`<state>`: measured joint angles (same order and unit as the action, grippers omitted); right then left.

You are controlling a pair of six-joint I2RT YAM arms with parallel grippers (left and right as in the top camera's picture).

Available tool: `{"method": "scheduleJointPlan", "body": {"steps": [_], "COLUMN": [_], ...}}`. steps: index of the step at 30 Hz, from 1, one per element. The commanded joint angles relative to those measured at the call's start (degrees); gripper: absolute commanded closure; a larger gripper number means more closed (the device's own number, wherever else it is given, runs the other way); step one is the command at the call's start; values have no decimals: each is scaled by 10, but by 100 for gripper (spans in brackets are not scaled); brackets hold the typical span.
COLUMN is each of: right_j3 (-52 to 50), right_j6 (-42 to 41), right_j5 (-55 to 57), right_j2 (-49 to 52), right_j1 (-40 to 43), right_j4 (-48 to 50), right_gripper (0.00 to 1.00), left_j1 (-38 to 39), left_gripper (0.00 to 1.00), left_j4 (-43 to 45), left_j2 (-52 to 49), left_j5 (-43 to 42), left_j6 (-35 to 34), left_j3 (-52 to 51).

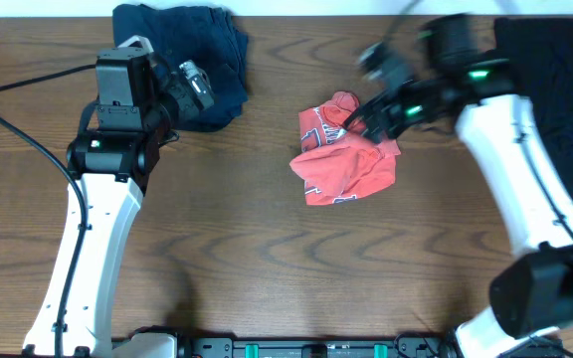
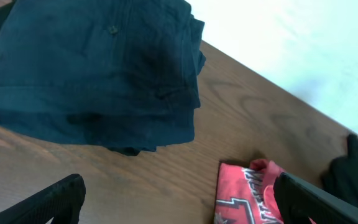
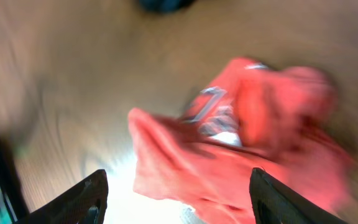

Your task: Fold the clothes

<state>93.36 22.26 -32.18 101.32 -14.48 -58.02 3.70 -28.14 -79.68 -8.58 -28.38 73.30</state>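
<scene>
I count three garments on one wooden table (image 1: 267,254): one red T-shirt (image 1: 346,159), one navy garment (image 1: 202,50) and one black garment (image 1: 555,80). I have two arms, my left arm (image 1: 93,229) and my right arm (image 1: 510,169). Each carries one gripper, so two: my left gripper (image 2: 179,183) and my right gripper (image 3: 179,180). Each shows two fingers, four in all.

Robot lab workspace, wood-grain table (image 1: 267,278), trailing black cable (image 1: 13,123), white wall (image 2: 303,43)
</scene>
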Motion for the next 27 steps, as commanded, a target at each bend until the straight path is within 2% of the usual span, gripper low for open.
{"method": "scheduleJointPlan", "body": {"steps": [1, 5, 11, 14, 19, 25, 27], "right_j3": [-2, -2, -2, -2, -2, 0, 1], "right_j6": [144, 170, 175, 174, 159, 134, 133], "right_j5": [54, 150, 259, 263, 264, 264, 264], "right_j2": [23, 54, 112, 130, 132, 130, 127], "right_j1": [-56, -113, -155, -155, -155, -154, -154], "right_j4": [-18, -20, 5, 19, 42, 49, 49], "right_gripper": [29, 32, 46, 51, 65, 74, 80], "left_j1": [-2, -2, -2, -2, -2, -2, -2], "left_gripper": [2, 2, 2, 2, 2, 2, 2], "left_j4": [-2, -1, -5, -11, -15, -16, -15], "left_j2": [-1, -3, -16, -22, -27, -28, -28], "left_j5": [3, 5, 5, 5, 5, 5, 5], "left_j6": [46, 55, 54, 55, 55, 55, 55], "left_j3": [1, 1, 0, 0, 0, 0, 0]}}
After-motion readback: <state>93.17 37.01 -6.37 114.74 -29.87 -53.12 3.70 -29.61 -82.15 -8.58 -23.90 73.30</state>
